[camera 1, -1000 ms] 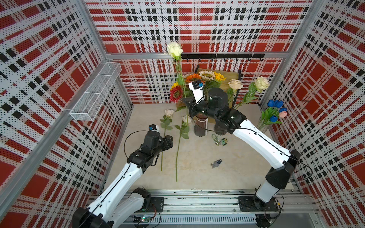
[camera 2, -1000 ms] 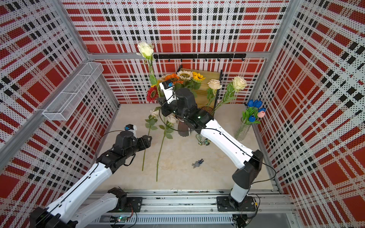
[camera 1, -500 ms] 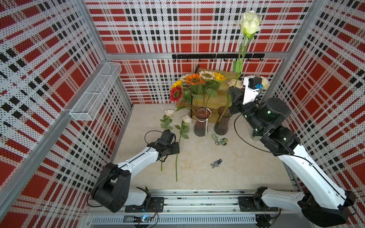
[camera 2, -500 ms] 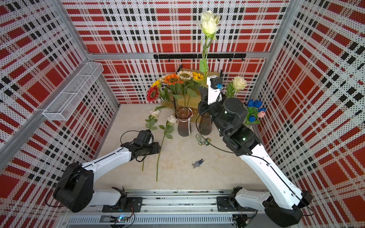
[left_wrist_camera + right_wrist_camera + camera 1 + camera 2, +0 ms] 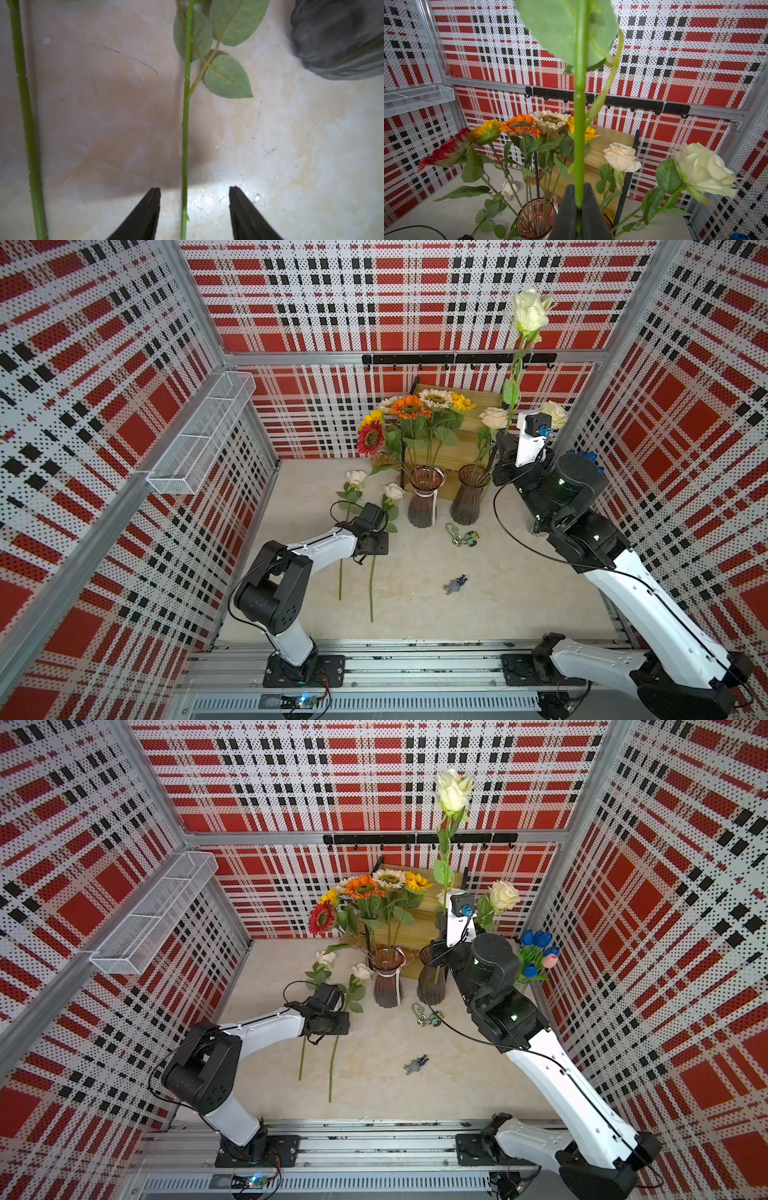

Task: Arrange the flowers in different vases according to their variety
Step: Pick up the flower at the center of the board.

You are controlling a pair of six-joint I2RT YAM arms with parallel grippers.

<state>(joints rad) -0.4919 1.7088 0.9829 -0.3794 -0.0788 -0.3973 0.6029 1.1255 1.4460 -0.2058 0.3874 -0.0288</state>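
- Within the last second the held rose point(image 5: 528, 312) has been carried by the right pincer point(image 5: 579, 193) away from the sunflowers point(image 5: 409, 408) in the pinkish vase point(image 5: 424, 499). It has been brought upright above the brownish vase point(image 5: 469, 497), at about 1 o'clock on the bench point(image 5: 519, 580), with 12 o'clock taken as the back wall.
- Two standing roses point(image 5: 493, 418) are already set in that vase, so the variety is judged to be matched, and only the lowering of the stem appears to be left. Whether the stem's lower end is already inside the rim cannot be told, as it is hidden by the arm.
- The right pincer is clamped tight on the green stem below the leaves, with the bloom held high.
- Over the same second the left arm has been lowered to the bench at about 10 o'clock, and the left pincer point(image 5: 194, 199) has been narrowed.
- The left pincer is seen half open, its jaws set either side of the stem of a lying rose point(image 5: 392, 491), with a gap on both sides; nothing is gripped yet.
- A second lying rose point(image 5: 356, 477) is left just beside it, toward 9 o'clock, so two roses are judged still to be picked up.
- The tulips point(image 5: 536, 952) are stood at about 3 o'clock, apart from both pincers.
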